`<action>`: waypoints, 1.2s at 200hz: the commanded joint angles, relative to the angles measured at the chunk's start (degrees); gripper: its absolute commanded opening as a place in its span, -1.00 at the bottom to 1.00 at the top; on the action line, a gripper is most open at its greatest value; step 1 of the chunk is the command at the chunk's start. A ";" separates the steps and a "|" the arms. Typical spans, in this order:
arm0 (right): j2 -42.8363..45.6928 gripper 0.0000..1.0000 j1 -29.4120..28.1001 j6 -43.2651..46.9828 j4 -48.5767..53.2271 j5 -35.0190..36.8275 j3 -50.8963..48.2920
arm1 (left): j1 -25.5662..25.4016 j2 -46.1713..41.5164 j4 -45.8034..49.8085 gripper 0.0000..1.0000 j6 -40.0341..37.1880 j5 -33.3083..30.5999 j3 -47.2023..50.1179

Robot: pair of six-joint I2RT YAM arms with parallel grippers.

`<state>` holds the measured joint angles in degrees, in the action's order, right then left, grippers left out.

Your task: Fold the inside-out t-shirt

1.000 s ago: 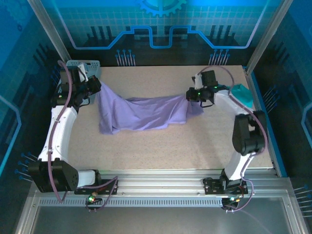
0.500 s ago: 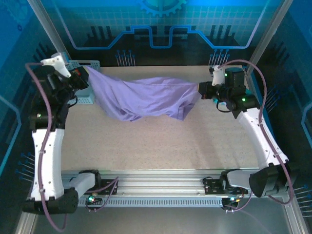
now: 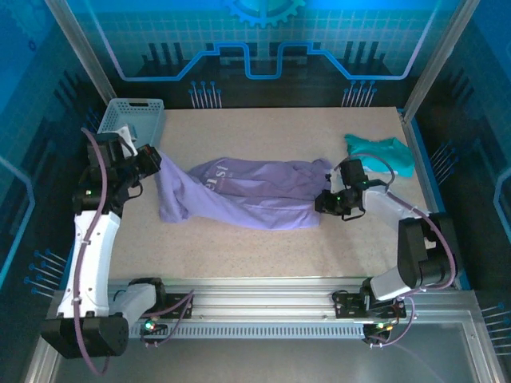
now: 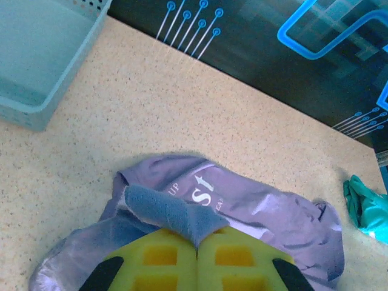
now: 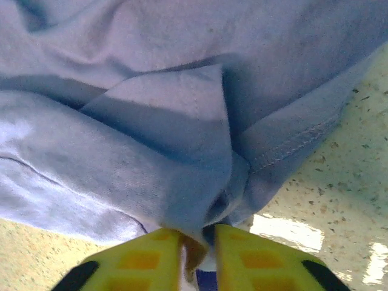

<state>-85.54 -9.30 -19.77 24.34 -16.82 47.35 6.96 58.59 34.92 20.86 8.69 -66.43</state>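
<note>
One lavender t-shirt (image 3: 247,191), one teal garment (image 3: 383,153), one blue basket (image 3: 132,118), two end effectors (image 3: 152,162) (image 3: 321,201).

A speckled beige table (image 3: 263,239) sits inside aluminium framing, backed by blue circuit-patterned panels (image 3: 263,40).

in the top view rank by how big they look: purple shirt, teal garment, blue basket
1. purple t-shirt, clearly the largest, spread between both grippers
2 and 3. blue basket and teal garment look about alike, so I won't rank them

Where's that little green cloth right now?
From above, the green cloth lies crumpled at the table's far right, beside the purple shirt, touched by neither pincer.
</note>
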 commanded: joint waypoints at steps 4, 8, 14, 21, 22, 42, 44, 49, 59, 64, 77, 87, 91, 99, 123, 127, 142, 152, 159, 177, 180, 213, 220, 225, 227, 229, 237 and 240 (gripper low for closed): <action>0.65 -0.32 0.49 0.26 -2.10 -1.07 -0.45 | 0.16 -1.00 -1.86 -1.00 0.23 1.14 0.54; 0.84 -0.29 0.48 0.21 -2.02 -0.96 -0.70 | 0.16 -0.89 -1.94 -1.00 0.23 1.05 0.72; 1.18 -0.26 0.45 0.17 -1.97 -0.78 -0.93 | 0.20 -0.80 -2.04 -1.00 0.14 1.07 0.76; 1.47 -0.22 0.47 0.11 -1.88 -0.67 -1.11 | 0.16 -0.69 -2.13 -1.00 0.07 1.09 0.80; 1.54 -0.21 0.49 0.10 -1.86 -0.67 -1.12 | 0.16 -0.68 -2.13 -1.00 0.02 1.08 0.83; 1.90 -0.19 0.39 -0.22 -1.83 -1.20 -1.50 | 0.18 -0.49 -2.53 -1.00 -0.07 1.07 0.96; 1.94 -0.19 0.41 -0.28 -1.84 -1.33 -1.52 | 0.16 -0.49 -2.56 -1.00 -0.11 1.07 1.00; 2.14 -0.19 0.31 -0.52 -1.91 -1.75 -1.70 | 0.16 -0.43 -2.64 -1.00 -0.14 1.07 1.04; 2.74 -0.20 -0.13 -0.78 -2.02 -2.30 -1.91 | 0.16 -0.27 -2.66 -1.00 -0.15 1.14 1.04; 3.05 -0.21 -0.31 -0.79 -1.94 -2.42 -2.01 | 0.16 -0.23 -2.64 -1.00 -0.15 1.23 1.06; 4.21 -0.25 -0.87 -0.88 -1.18 -2.36 -2.13 | 0.16 -0.23 -2.70 -1.00 -0.15 1.32 1.09; 5.19 -0.28 -1.27 -0.83 -0.41 -2.13 -2.16 | 0.15 -0.31 -2.74 -1.00 -0.08 1.33 1.06; 5.53 -0.29 -1.39 -0.88 -0.08 -2.00 -2.29 | 0.22 -0.32 -2.74 -1.00 -0.05 1.33 1.04; 6.16 -0.32 -1.72 -0.94 0.45 -1.72 -2.43 | 0.16 -0.41 -2.75 -1.00 -0.05 1.33 1.05; 7.31 -0.40 -3.05 -1.28 1.23 -0.83 -3.27 | 0.18 -0.53 -2.83 -1.00 -0.02 1.32 1.06; 7.39 -0.40 -3.19 -1.30 1.24 -0.64 -3.39 | 0.16 -0.58 -2.84 -1.00 0.08 1.30 1.04; 7.44 -0.40 -3.63 -1.36 1.15 0.40 -3.75 | 0.16 -0.58 -3.01 -1.00 0.20 1.42 1.12; 7.22 -0.40 -3.77 -1.32 1.15 0.97 -3.90 | 0.16 -0.63 -3.18 -1.00 0.25 1.55 1.17; 7.12 -0.39 -3.81 -1.22 1.06 1.52 -4.00 | 0.20 -0.49 -3.20 -1.00 0.23 1.65 1.18; 6.67 -0.37 -3.96 -0.80 1.07 2.51 -4.19 | 0.16 -0.59 -3.23 -1.00 0.31 1.79 1.13; 6.56 -0.36 -3.89 -0.72 0.98 2.47 -4.26 | 0.16 -0.58 -3.19 -1.00 0.24 1.77 1.13; 6.09 -0.40 -4.49 -0.84 -1.50 -0.51 -4.81 | 0.16 -0.58 -3.28 -1.00 0.10 1.77 1.20; 6.03 -0.41 -4.67 -0.71 -1.95 -1.24 -4.89 | 0.16 -0.58 -3.28 -1.00 0.09 1.77 1.27; 5.90 -0.41 -4.81 -0.78 -2.17 -1.55 -4.84 | 0.16 -0.57 -3.28 -1.00 0.06 1.73 1.22; 5.86 -0.42 -4.77 -0.79 -2.18 -1.59 -4.82 | 0.16 -0.58 -3.28 -1.00 0.12 1.74 1.22; 5.83 -0.42 -4.88 -0.75 -2.25 -1.60 -4.73 | 0.16 -0.58 -3.28 -1.00 0.12 1.74 1.22; 5.59 -0.44 -4.98 -0.59 -2.32 -1.70 -4.64 | 0.17 -0.67 -3.28 -1.00 0.13 1.76 1.22; 5.57 -0.45 -5.02 -0.58 -2.36 -1.83 -4.53 | 0.16 -0.67 -3.23 -1.00 0.09 1.76 1.27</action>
<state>-79.20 -13.19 -20.58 23.57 -16.34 43.09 6.96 58.57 34.00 20.86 8.93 -66.13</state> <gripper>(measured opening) 0.288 0.053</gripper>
